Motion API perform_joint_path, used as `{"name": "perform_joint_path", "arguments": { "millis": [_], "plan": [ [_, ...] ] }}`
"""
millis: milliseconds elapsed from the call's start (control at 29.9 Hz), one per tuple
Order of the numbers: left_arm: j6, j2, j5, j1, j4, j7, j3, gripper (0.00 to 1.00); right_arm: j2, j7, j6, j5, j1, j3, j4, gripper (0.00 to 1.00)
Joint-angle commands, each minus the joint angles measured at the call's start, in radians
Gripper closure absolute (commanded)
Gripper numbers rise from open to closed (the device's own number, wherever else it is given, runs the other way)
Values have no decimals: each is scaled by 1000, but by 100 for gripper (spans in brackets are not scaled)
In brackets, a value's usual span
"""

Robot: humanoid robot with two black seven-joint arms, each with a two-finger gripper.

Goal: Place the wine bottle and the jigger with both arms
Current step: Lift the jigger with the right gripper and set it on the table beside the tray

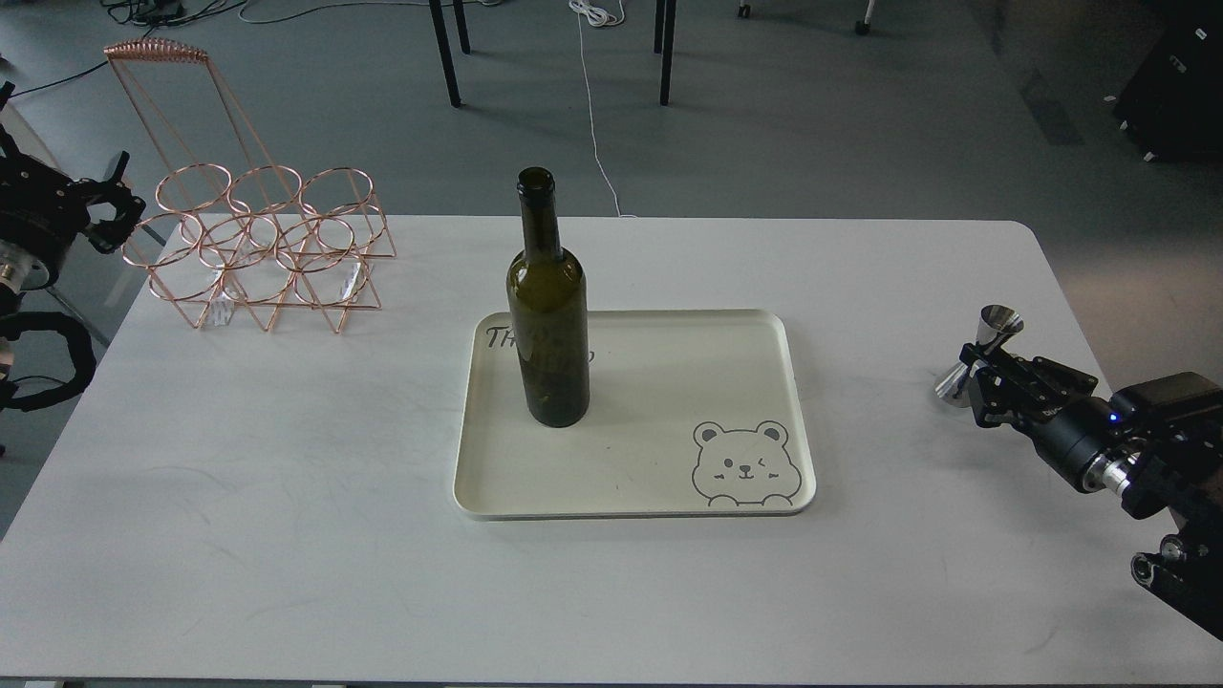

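Note:
The wine bottle (547, 334) is dark olive-green. It stands upright on the left part of a cream tray (801, 449), with no gripper near it. The jigger (998, 323) is a small steel hourglass cup, tilted, at the table's right side, well right of the tray. My right gripper (978, 371) is shut on its waist, low over the table. I cannot tell if its base touches the table. My left gripper (113, 203) is at the far left, off the table's edge, beside the wire rack, with its fingers apart and empty.
A copper wire bottle rack (258, 248) stands at the table's back left. The tray has a bear drawing (742, 465) at its front right. The white table (287, 497) ends close behind my right gripper. Chair legs and cables are on the floor beyond.

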Motion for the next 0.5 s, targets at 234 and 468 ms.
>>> {"name": "perform_joint_path", "arguments": {
  "millis": [234,468],
  "plan": [
    [0,6,8,-20,1,1,0,1,6,1,0,1,-16,0,-1,78],
    [0,9,14,-20,1,1,0,1,3,3,0,1,-16,0,2,68]
  ]
}}
